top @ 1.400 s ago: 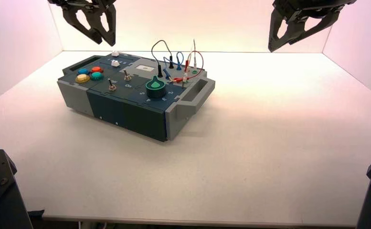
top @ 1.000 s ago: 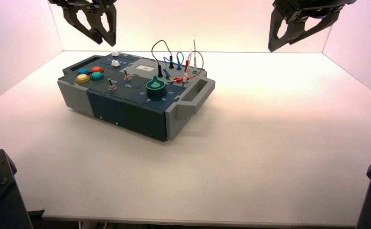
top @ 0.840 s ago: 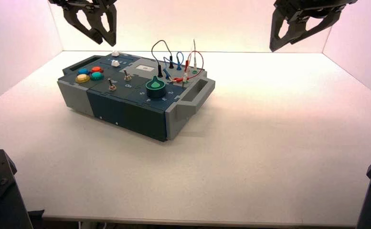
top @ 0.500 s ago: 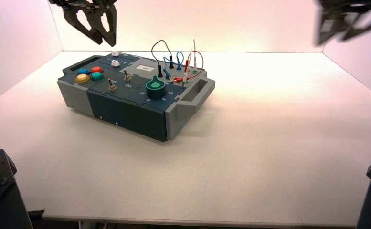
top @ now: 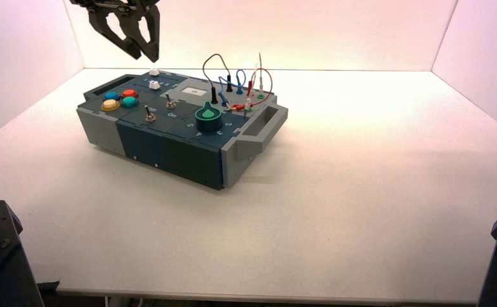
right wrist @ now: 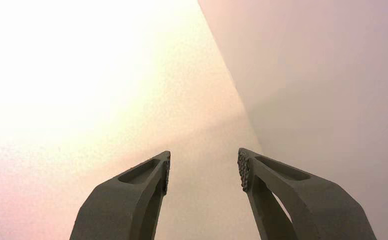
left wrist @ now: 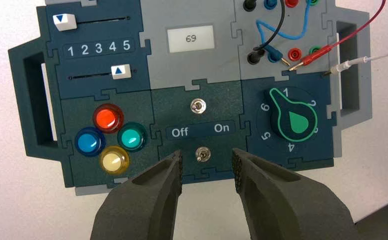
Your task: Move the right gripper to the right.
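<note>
Right end effector point(right wrist: 204, 171), fingers wide, nothing between; side wall point(right wrist: 321, 90) near, could be struck if rightward travel overruns.

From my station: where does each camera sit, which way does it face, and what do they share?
High view: above and behind the arms, facing down at the box; shows the left gripper at upper left.
Left wrist view: on the left arm, facing the box's top; both left fingers show.
Right wrist view: on the right arm, facing tabletop and wall; right gripper open.
High and left wrist share box and left gripper.
</note>
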